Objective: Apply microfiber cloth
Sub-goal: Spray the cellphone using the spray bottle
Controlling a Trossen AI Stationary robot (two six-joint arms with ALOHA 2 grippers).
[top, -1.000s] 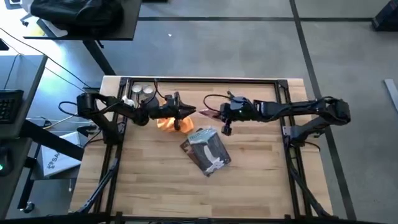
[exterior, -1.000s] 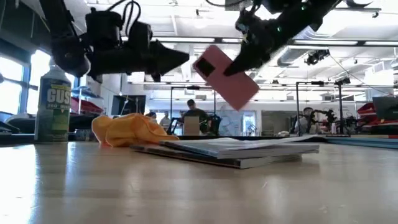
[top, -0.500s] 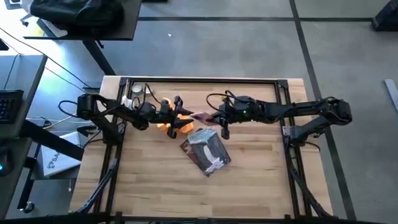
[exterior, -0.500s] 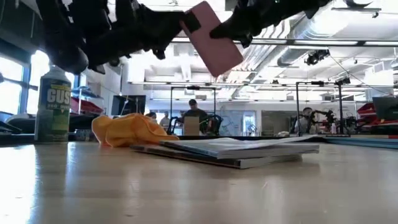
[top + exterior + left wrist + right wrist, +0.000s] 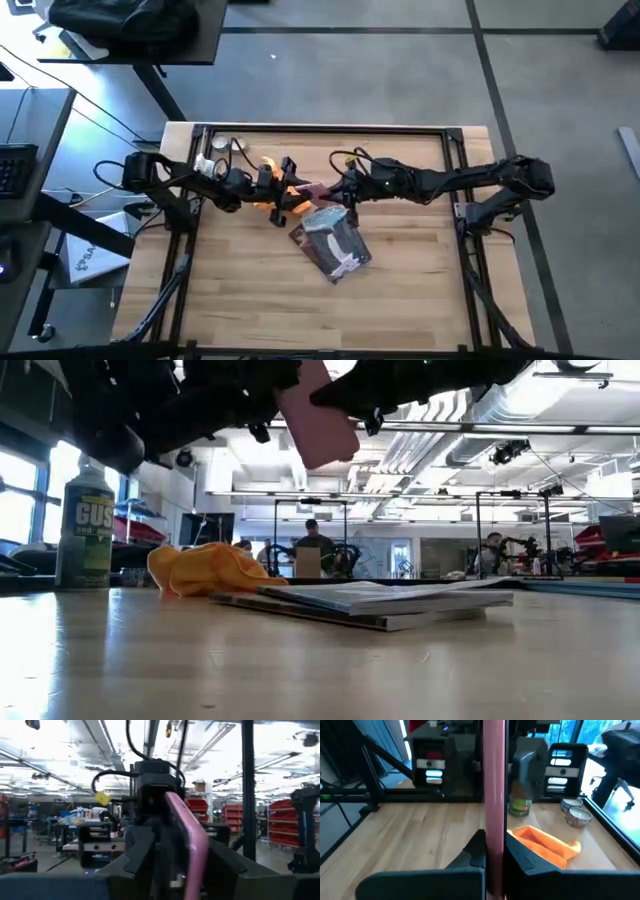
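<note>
1. The right gripper (image 5: 335, 188) has its two dark fingers (image 5: 520, 855) clamped on a pink phone (image 5: 494, 795) held edge-on and raised off the table, just above the cloth's near side; in the low view the phone (image 5: 317, 415) hangs tilted high over the wood.

2. The left gripper (image 5: 290, 190) reaches toward the same phone from the other side, right over the cloth; in its wrist view its fingers (image 5: 145, 850) stand either side of the pink slab (image 5: 192, 845); whether they press on it or merely flank it I cannot tell.

3. The microfiber cloth (image 5: 268, 196) lies crumpled on the table (image 5: 400, 300), under the left arm and untouched by either gripper; the low view shows it (image 5: 205, 568) as an orange heap resting flat on the wood, touching or just beside the blue-grey packet (image 5: 390, 603).

4. Outward from the cloth: the packet (image 5: 330, 240) sits just beside it toward the front edge; a spray bottle (image 5: 85, 530) and small round tins (image 5: 576, 812) stand behind it, near the back rail.

5. Step in hand, as I judge it: the phone is being presented between the arms, a hand-over or a steadying hold; wiping has not begun.

6. The next move calls for one gripper to hold the phone alone, firmly; the other must descend onto the cloth, pinch a fold and bring it to the phone's face.
</note>
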